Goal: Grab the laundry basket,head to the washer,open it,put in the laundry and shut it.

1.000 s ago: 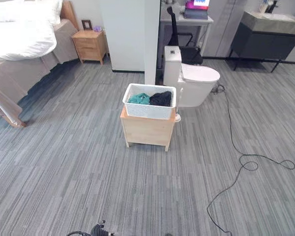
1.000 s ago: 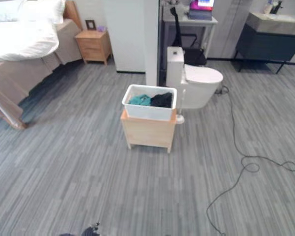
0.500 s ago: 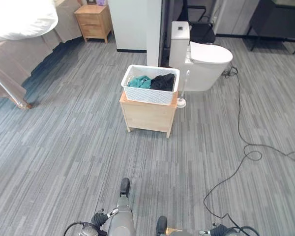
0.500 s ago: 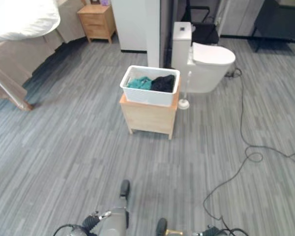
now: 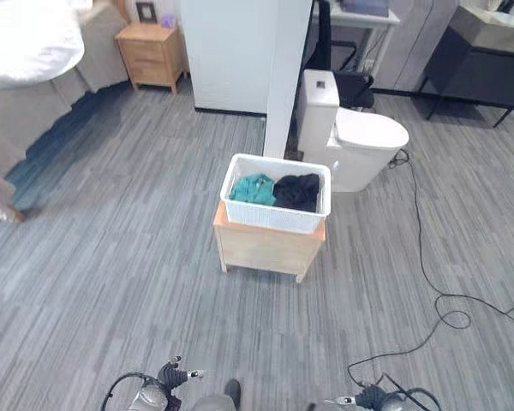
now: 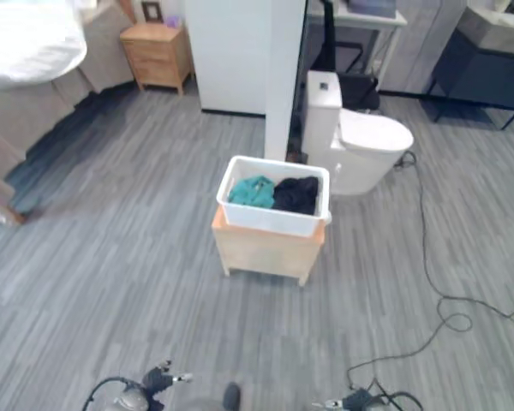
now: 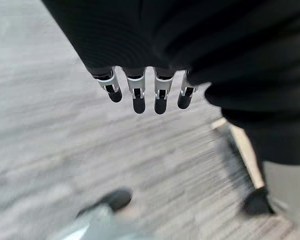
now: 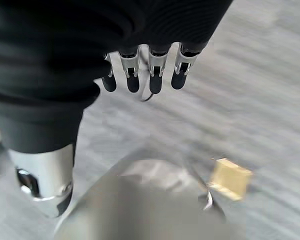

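A white laundry basket point(image 5: 276, 205) holding teal and black clothes sits on a small wooden stand point(image 5: 265, 248) mid-floor, a toilet point(image 5: 355, 141) just beyond. Left hand point(image 7: 140, 90) and right hand point(image 8: 145, 70) hang empty, fingers straight, over blurred grey floor point(image 5: 111, 257).

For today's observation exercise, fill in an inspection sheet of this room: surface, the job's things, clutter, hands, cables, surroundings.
Surface: grey striped floor.
Job's things: white laundry basket on a wooden stand, holding a teal garment and a black garment; no washer seen.
Clutter: nothing seen.
Hands: left hand and right hand hang with straight fingers, holding nothing.
Cables: black cable trails across the floor.
Surroundings: toilet, bed, nightstand.
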### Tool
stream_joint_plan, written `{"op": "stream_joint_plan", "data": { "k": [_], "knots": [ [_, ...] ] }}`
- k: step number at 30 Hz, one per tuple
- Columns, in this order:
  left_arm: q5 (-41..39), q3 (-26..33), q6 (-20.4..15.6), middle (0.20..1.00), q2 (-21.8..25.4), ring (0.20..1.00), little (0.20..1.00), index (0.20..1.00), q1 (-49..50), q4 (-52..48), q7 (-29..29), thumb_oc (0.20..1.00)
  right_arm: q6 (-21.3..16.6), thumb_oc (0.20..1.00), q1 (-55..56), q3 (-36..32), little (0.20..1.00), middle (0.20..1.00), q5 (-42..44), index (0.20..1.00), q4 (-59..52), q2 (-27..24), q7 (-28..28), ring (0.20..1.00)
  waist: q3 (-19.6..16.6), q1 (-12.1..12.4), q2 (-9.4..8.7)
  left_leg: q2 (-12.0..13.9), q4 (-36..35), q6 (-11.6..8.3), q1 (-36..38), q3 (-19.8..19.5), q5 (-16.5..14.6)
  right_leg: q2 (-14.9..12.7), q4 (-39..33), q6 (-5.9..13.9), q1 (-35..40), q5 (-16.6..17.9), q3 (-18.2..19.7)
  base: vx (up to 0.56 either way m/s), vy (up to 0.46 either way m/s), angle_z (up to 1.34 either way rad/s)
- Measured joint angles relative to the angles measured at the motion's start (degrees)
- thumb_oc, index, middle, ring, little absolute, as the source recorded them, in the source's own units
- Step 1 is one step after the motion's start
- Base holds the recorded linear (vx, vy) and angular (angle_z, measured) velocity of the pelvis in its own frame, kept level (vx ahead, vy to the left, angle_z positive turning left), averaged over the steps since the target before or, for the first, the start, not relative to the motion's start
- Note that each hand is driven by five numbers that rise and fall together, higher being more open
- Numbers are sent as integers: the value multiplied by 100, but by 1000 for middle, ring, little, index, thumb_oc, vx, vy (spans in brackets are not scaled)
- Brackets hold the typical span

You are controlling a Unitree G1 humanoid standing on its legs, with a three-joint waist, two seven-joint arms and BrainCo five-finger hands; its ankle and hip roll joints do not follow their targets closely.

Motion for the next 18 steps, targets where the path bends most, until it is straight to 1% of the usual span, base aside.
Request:
{"op": "stream_joint_plan", "data": {
  "k": [1,2,3,4,5,6,7,8,9,10,11,12,13,14,15,16,17,18],
  "knots": [
    [19,45,-2,1000,21,1000,1000,1000,2,-22,16,1000,-4,1000,8,-17,1000,1000,5,1000,-42,27,-1,1000,7,-108,-39,-37,10,-21,37,-19,-34,-40,-320,-16,-117,98,18,415,-129,13],
    [22,81,-5,1000,23,1000,1000,1000,-18,-25,20,1000,-2,1000,25,-34,1000,1000,-1,1000,-109,9,0,1000,-11,-173,-47,-21,-20,-91,98,-46,-169,0,-724,97,-220,242,21,355,-79,-6],
    [39,218,18,1000,20,1000,1000,1000,2,205,20,1000,13,1000,-19,-13,1000,1000,-19,1000,-200,42,16,1000,13,-236,-127,-41,-83,-129,302,2,-294,187,-2087,407,-278,720,202,358,-54,-11],
    [44,226,27,1000,23,1000,1000,1000,3,243,19,1000,4,1000,-2,-34,1000,1000,-4,1000,-247,51,14,1000,59,-316,-185,-63,-108,-141,419,-32,-340,224,-2424,445,-312,912,291,368,-53,4],
    [63,257,17,1000,44,1000,1000,1000,49,236,19,1000,6,1000,30,-91,1000,1000,3,1000,-299,86,14,1000,69,-403,-224,-104,-119,-128,490,-88,-370,235,-2533,453,-423,1107,503,343,-50,41],
    [81,251,15,1000,34,1000,1000,1000,56,214,18,1000,4,1000,95,-124,1000,1000,8,1000,-349,102,19,1000,42,-459,-349,-142,-189,-140,619,-171,-417,227,-2490,394,-549,1263,666,509,-104,49],
    [85,270,5,1000,22,1000,1000,1000,104,213,13,1000,18,1000,191,-136,1000,1000,8,1000,-312,167,37,1000,6,-478,-413,-149,-184,-153,731,-268,-612,328,-2508,395,-660,1384,1072,391,-85,45],
    [90,289,4,1000,18,1000,1000,1000,168,216,7,1000,21,1000,269,-165,1000,1000,8,1000,-297,209,50,1000,-37,-496,-480,-139,-180,-182,811,-351,-744,394,-2483,376,-591,1384,1134,417,-107,62],
    [91,331,10,1000,3,1000,1000,1000,301,249,-6,1000,20,1000,435,-309,1000,1000,12,1000,-289,251,76,1000,-120,-563,-580,-101,-121,-318,983,-533,-948,437,-2372,192,-450,1559,1166,245,-78,57],
    [95,311,9,1000,-64,1000,1000,1000,359,250,-19,1000,14,1000,538,-362,1000,1000,14,1000,-292,201,97,1000,-131,-590,-494,14,-62,-427,1082,-625,-1022,534,-2263,142,-369,1727,1109,375,-135,57],
    [107,311,4,1000,-124,1000,1000,1000,420,245,-39,1000,16,1000,564,-361,1000,1000,14,1000,-289,150,118,1000,-173,-589,-373,162,-12,-492,1086,-673,-1074,657,-2232,73,-321,1775,1073,366,-170,33],
    [147,312,9,1000,-219,1000,1000,1000,444,248,-42,1000,19,1000,581,-361,1000,1000,13,1000,-286,64,131,1000,-187,-584,-237,306,32,-508,1110,-695,-1077,805,-2222,-31,-247,1781,1050,359,-201,40],
    [220,347,6,1000,-302,1000,1000,1000,478,327,-53,1000,21,1000,591,-446,1000,1000,12,1000,-263,-18,165,1000,-200,-607,-126,512,326,-611,1003,-856,-1009,937,-2179,-186,-98,1665,969,351,-241,41],
    [219,408,2,1000,-302,1000,1000,1000,471,404,-52,1000,22,1000,601,-516,1000,1000,13,1000,-220,-14,168,1000,-194,-626,-162,533,614,-711,908,-977,-951,964,-2189,-233,12,1616,929,271,-220,35],
    [217,447,4,1000,-271,1000,1000,1000,483,421,-48,1000,25,1000,603,-502,1000,1000,12,1000,-159,-13,167,1000,-201,-616,-227,513,923,-821,837,-1019,-887,994,-2230,-345,128,1604,882,238,-228,23],
    [203,530,6,1000,-257,1000,1000,1000,499,473,-51,1000,24,1000,613,-512,1000,1000,12,1000,-123,-20,167,1000,-202,-590,-250,576,1293,-931,695,-1111,-825,1030,-2300,-335,266,1492,800,168,-219,27],
    [182,676,9,1000,-231,1000,1000,1000,471,582,-47,1000,29,1000,700,-501,1000,1000,11,1000,-71,-12,171,1000,-184,-575,-371,572,2308,-1224,253,-1209,-645,1138,-2531,-396,529,1430,690,157,-221,28],
    [130,809,7,1000,-208,1000,1000,1000,418,577,-44,1000,30,1000,718,-484,1000,1000,12,1000,-58,-9,174,1000,-142,-537,-441,532,3068,-1469,-105,-1322,-475,1183,-2622,-554,666,1432,677,143,-208,2]
  ]
}}
